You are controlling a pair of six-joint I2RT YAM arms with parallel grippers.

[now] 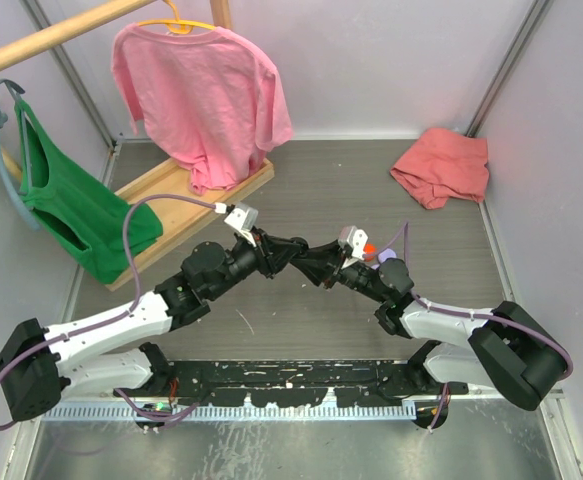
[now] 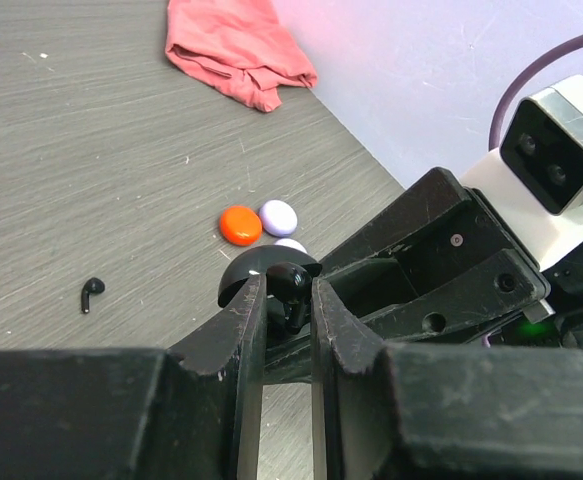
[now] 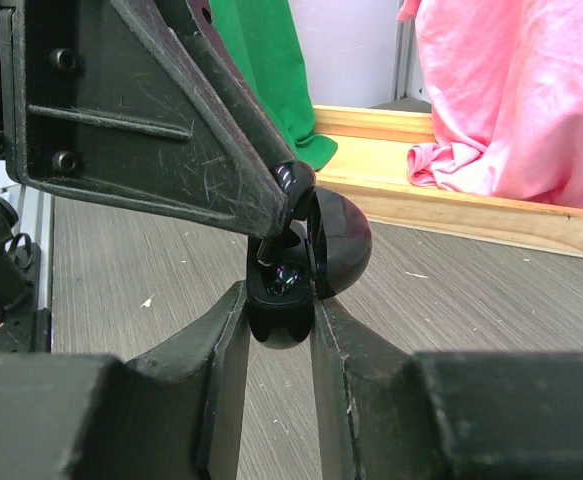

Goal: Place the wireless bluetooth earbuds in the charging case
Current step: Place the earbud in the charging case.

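Arms: both angled inward, tips meeting over table (image 1: 371,190) | left gripper (image 2: 288,300) pinches black earbud (image 2: 289,278) at open black case (image 3: 343,245) | right gripper (image 3: 279,310) clamps black case | second earbud (image 2: 92,293) lies well apart from case, bare tabletop around it

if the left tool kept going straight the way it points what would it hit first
Most likely the open black charging case, held in the right tool: the black earbud pinched in the left tool sits right at its opening. Depth is tight here, so they may already be touching.
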